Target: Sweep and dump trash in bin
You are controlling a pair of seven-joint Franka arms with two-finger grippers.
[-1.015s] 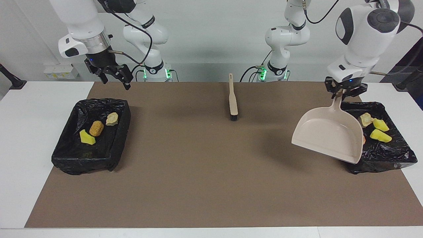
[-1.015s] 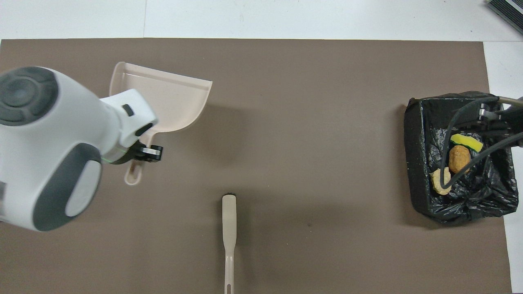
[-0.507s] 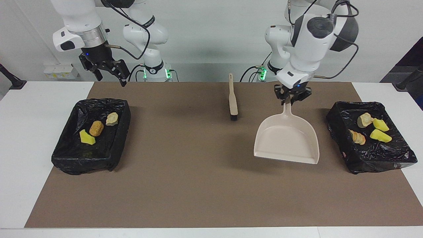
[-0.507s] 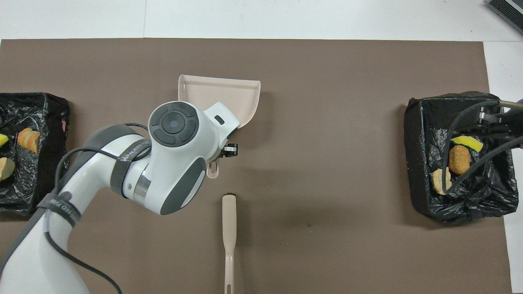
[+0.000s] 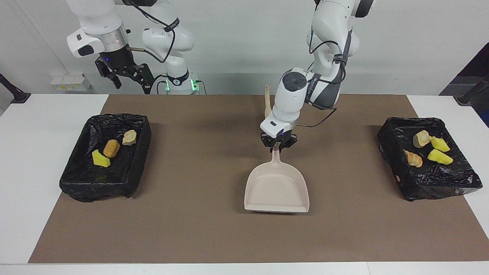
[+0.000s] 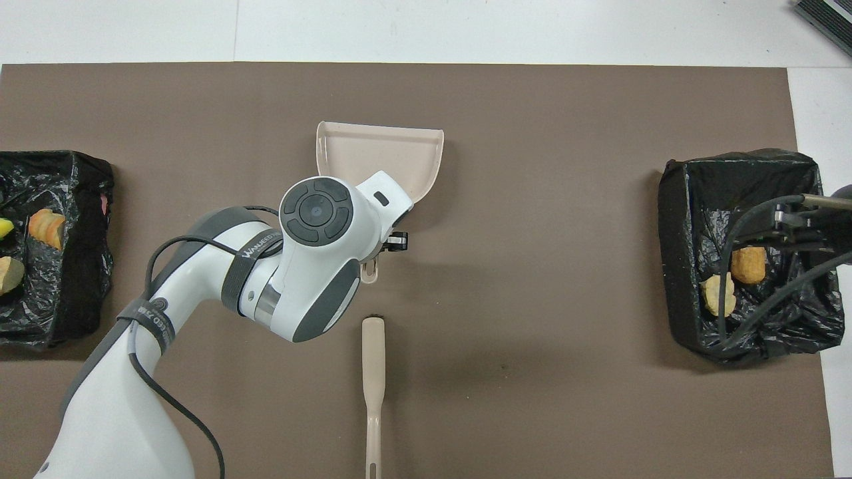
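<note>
We see the left claw [image 5: 278, 147] clenched on the dustpan [image 5: 276, 188] handle at mid-bench, the pan's long axis running away from the robots, mouth pointing away. The right claw [image 5: 130, 78] hangs released above the bench edge. Each black-lined bin [image 5: 456, 182] [image 5: 95, 183] holds trash [image 5: 427, 149] [image 5: 111, 148]. A brush [image 6: 373, 379] lies on the brown mat [image 5: 191, 221].

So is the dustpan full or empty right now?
Empty. The dustpan, held by its handle in the left gripper, shows a bare pale inside, and no scraps lie in it.
</note>
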